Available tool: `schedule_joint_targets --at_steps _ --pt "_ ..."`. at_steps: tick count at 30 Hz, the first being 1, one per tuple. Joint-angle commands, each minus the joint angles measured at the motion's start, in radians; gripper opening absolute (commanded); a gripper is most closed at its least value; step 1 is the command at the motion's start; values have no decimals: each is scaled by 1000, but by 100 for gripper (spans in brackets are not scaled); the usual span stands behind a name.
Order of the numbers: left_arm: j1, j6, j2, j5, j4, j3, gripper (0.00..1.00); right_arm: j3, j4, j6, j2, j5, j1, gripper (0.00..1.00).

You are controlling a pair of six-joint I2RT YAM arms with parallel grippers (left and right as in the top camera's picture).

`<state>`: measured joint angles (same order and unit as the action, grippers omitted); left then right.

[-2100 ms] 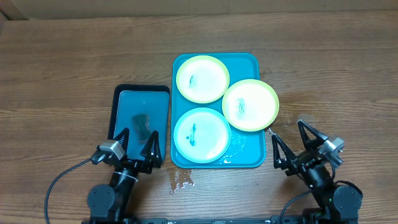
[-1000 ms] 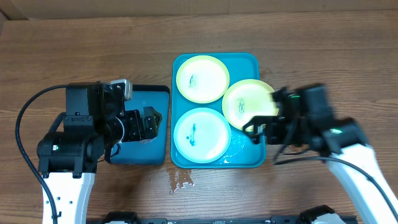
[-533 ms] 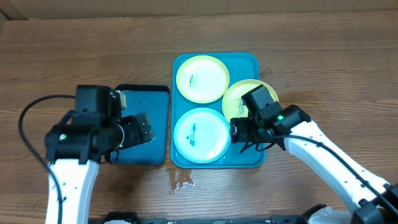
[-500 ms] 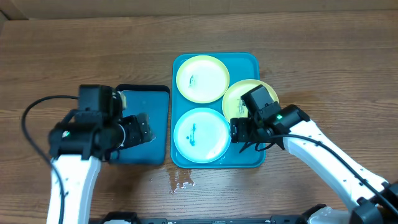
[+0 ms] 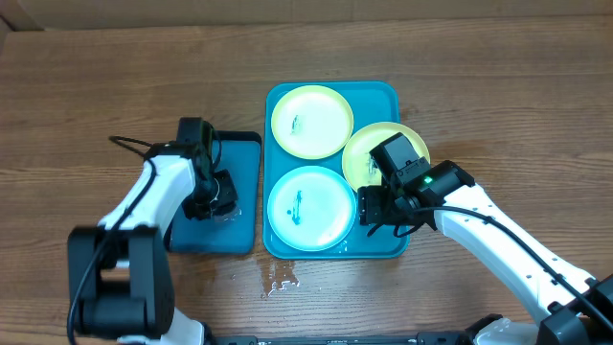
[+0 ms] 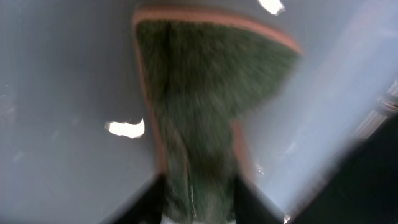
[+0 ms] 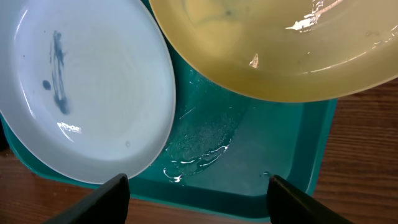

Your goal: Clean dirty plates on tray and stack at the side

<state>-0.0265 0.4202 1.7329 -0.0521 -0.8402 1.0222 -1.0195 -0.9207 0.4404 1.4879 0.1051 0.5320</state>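
Observation:
The turquoise tray [image 5: 378, 92] holds three plates. A yellow-green one [image 5: 311, 121] lies at the back, a second yellow-green one [image 5: 366, 153] overhangs the right rim, and a light blue one [image 5: 310, 207] sits in front. All carry dark smudges. My right gripper [image 5: 381, 207] hovers open over the tray's wet floor [image 7: 273, 155], between the blue plate [image 7: 93, 81] and the yellow-green plate [image 7: 280, 56], its jaws [image 7: 199, 199] wide with nothing between them. My left gripper [image 5: 218, 196] is down in the small tray, shut on the dark green sponge [image 6: 205, 93].
The smaller black-rimmed blue tray [image 5: 239, 144] lies left of the turquoise one. A water puddle [image 7: 205, 140] sits on the turquoise tray's floor. Drops of water [image 5: 280, 280] lie on the wooden table in front of it.
My left arm has swung round and lowered onto the sponge, and its jaws have closed on it. The right gripper has moved left and down over the tray's front right, jaws slightly narrower.

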Motion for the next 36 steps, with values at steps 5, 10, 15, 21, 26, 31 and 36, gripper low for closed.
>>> schedule_joint_targets --at_steps 5,10,15,21,26,31,36 --pt "-6 10 64 17 -10 24 4 -15 -25 1 -7 4 6 71" --pt "-7 -3 16 18 -152 134 4 -15 -31 3 -7 -14 6 68" --pt "-19 -53 -39 24 -267 263 4 -15 -16 6 -5 -23 5 67" --pt "-87 -84 -68 45 -316 309 4 8 69 -2 16 69 18 55" --pt "-149 -84 -72 64 -320 311 4 56 167 25 92 37 49 53" --pt "-157 -84 -89 78 -328 313 4 57 244 25 183 39 49 53" --pt "-161 -103 -117 32 -334 318 4 57 287 24 283 9 46 42"
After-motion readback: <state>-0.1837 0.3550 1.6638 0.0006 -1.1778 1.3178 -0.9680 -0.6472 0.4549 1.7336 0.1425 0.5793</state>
